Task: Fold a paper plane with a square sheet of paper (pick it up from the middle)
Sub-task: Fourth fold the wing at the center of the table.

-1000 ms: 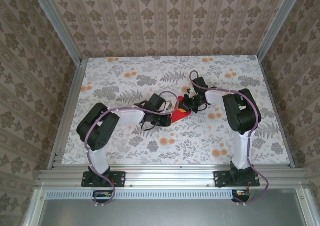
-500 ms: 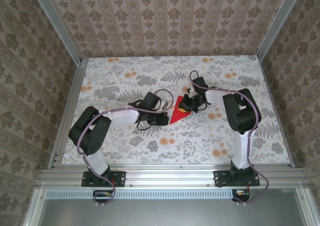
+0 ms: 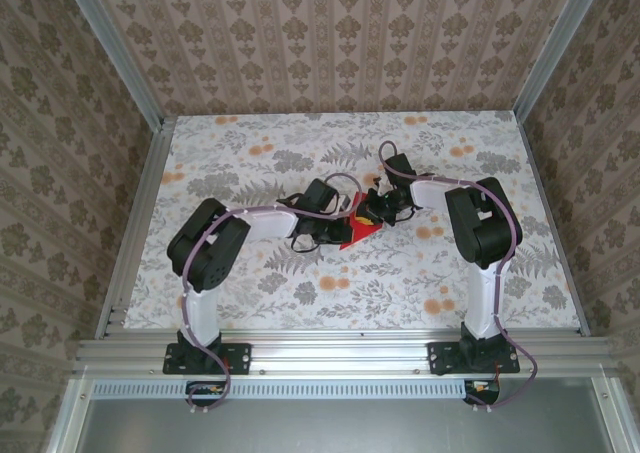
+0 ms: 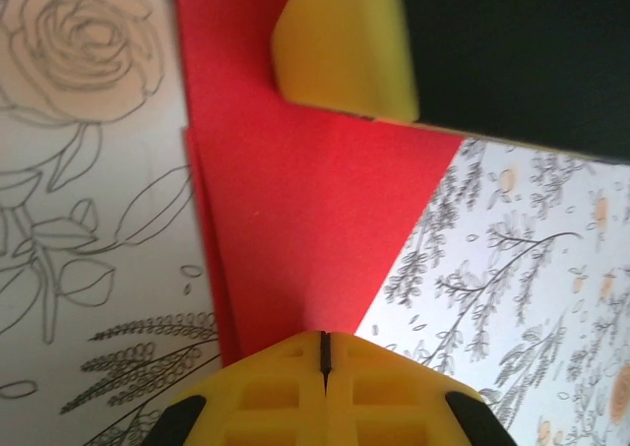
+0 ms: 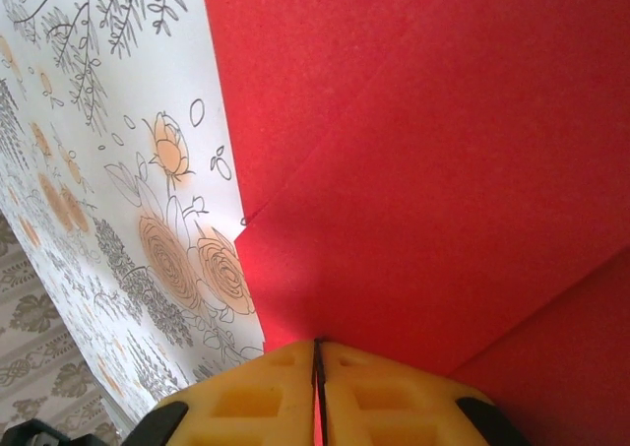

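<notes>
The folded red paper (image 3: 356, 235) lies flat near the middle of the flowered table (image 3: 450, 283). The left gripper (image 3: 336, 229) meets it from nine o'clock, its jaws pressed tight together. The right gripper (image 3: 368, 216) sits at one o'clock with its jaws together too. Whether either pinches the sheet, I cannot tell.

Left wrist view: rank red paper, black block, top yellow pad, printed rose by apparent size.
1. red paper
2. black block
3. top yellow pad and printed rose: about alike, not ranked; the pad sits nearer the camera.
</notes>
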